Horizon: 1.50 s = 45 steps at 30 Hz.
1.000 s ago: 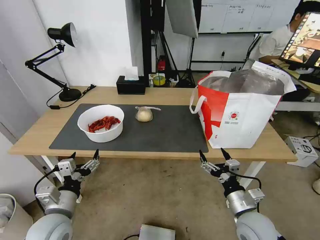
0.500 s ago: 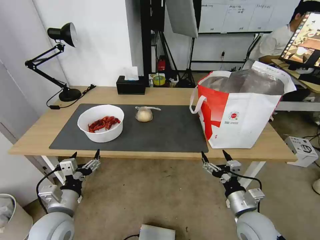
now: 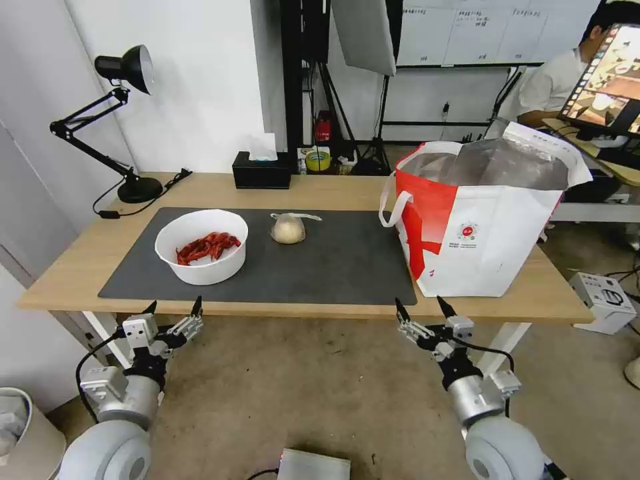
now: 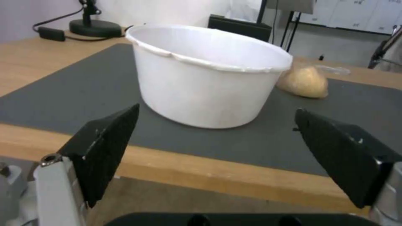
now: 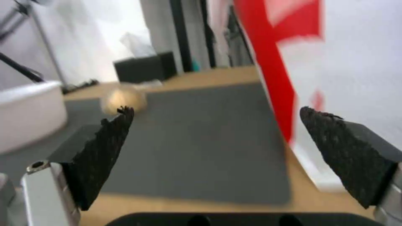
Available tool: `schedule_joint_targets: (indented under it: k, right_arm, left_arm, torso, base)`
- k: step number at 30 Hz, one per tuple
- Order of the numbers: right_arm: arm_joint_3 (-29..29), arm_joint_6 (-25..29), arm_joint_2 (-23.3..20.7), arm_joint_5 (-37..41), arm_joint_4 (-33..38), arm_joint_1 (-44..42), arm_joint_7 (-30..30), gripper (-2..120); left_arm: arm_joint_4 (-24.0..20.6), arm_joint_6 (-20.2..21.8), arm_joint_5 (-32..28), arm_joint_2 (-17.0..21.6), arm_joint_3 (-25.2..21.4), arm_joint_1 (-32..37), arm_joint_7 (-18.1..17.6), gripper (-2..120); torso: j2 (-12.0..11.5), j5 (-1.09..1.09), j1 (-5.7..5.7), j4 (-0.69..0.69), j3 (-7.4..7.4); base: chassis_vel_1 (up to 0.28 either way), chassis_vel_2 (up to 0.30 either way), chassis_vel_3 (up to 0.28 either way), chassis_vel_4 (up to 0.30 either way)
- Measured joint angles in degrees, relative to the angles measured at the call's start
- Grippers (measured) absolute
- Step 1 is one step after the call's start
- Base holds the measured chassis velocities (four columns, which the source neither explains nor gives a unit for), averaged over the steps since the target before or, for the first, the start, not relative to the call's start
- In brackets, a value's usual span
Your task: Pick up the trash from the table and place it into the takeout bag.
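A white round bowl (image 3: pixel 201 246) of red crayfish shells sits at the left of the dark mat (image 3: pixel 333 267) on the wooden table (image 3: pixel 60 273). Beside it lies a knotted clear bag with a beige lump (image 3: pixel 289 229). The white-and-red takeout bag (image 3: pixel 480 220) stands open at the table's right end. My left gripper (image 3: pixel 173 309) hangs open just before the table's front edge, facing the bowl (image 4: pixel 209 75). My right gripper (image 3: pixel 421 306) is open too, in front of the edge near the takeout bag (image 5: pixel 347 62), with the beige lump (image 5: pixel 122 98) farther off.
A black desk lamp (image 3: pixel 120 120) stands at the back left and a black tissue box (image 3: pixel 262 169) at the back middle. A person sits at a desk behind the bag on the right. A grey bin (image 3: pixel 20 427) stands on the floor at the left.
Both grippers stay open in front of the table edge. The right gripper has shifted a little to the left and up; the left one barely moved.
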Motion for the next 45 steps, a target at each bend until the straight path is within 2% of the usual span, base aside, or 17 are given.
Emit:
schedule_joint_targets:
  k: [5,8,9,12,14,20,21,24,28,36,38,45]
  right_arm:
    - [-3.43,-3.04,-1.68,2.79,-0.85,7.91,-0.01,100]
    - [-7.63,-6.68,-2.93,5.41,-3.29,17.15,-0.73,100]
    - [-7.63,-6.68,-2.93,5.41,-3.29,17.15,-0.73,100]
    - [-12.95,-9.83,-3.02,8.2,-6.71,25.62,-1.93,100]
    - [-14.89,-10.97,-2.57,9.26,-7.87,28.25,-2.19,100]
    - [-23.61,-15.16,1.61,12.37,-15.08,40.45,-2.02,100]
    - [-23.61,-15.16,1.61,12.37,-15.08,40.45,-2.02,100]
    - [-28.18,-16.92,5.31,13.59,-21.2,47.87,-1.18,100]
    - [-31.41,-18.85,8.41,14.53,-26.84,53.09,-0.75,100]
    - [-35.68,-20.98,12.96,16.63,-35.64,59.03,-1.47,100]
    - [-37.17,-21.78,15.27,16.82,-39.88,61.64,-1.83,100]
    - [-38.4,-24.12,20.34,16.92,-48.87,66.27,-2.56,100]
  left_arm:
    - [0.24,0.04,-0.05,0.27,0.28,-0.28,-0.04,100]
    - [0.37,0.04,-0.1,0.27,0.07,-0.16,-0.1,100]
    - [0.37,0.04,-0.1,0.27,0.07,-0.16,-0.1,100]
    - [0.48,0.05,-0.14,0.22,-0.02,-0.21,-0.14,100]
    - [0.55,0.06,-0.14,0.11,-0.02,-0.26,-0.17,100]
    - [0.63,0.09,0.0,-0.46,0.05,-0.17,-0.26,100]
    - [0.63,0.09,0.0,-0.46,0.05,-0.17,-0.26,100]
    - [0.17,0.15,0.03,-0.62,-0.14,0.03,-0.31,100]
    - [-0.02,0.18,0.03,-0.62,-0.39,0.2,-0.33,100]
    - [-0.11,0.19,0.02,-0.77,-0.49,0.32,-0.35,100]
    - [-0.2,0.19,0.02,-0.9,-0.45,0.34,-0.36,100]
    - [-0.3,0.16,0.02,-0.81,-0.85,0.75,-0.35,100]
  torso:
    - [0.0,0.0,0.0,0.01,0.0]
    - [0.0,0.0,0.01,0.01,0.0]
    - [0.0,0.0,0.01,0.01,0.0]
    - [0.0,0.0,0.01,0.02,0.0]
    - [0.0,-0.01,0.01,0.01,0.01]
    - [0.0,-0.01,0.01,0.02,0.0]
    - [0.0,-0.01,0.01,0.02,0.0]
    - [0.0,-0.01,0.01,0.02,0.0]
    - [0.0,0.0,0.01,0.02,0.0]
    - [-0.01,-0.01,0.01,0.01,0.0]
    - [-0.01,-0.01,0.0,0.01,0.0]
    - [-0.01,-0.01,0.0,0.01,0.0]
  base:
    - [0.0,0.0,0.0,0.0]
    - [0.0,0.0,0.0,0.0]
    - [0.0,0.0,0.0,0.0]
    - [0.0,0.0,0.0,0.0]
    - [0.0,0.0,0.0,0.0]
    - [0.0,0.0,0.0,0.0]
    - [0.0,0.0,0.0,0.0]
    - [0.0,0.0,0.0,0.0]
    - [0.0,0.0,0.0,0.0]
    - [0.0,0.0,0.0,0.0]
    - [0.0,0.0,0.0,0.0]
    - [0.0,0.0,0.0,0.0]
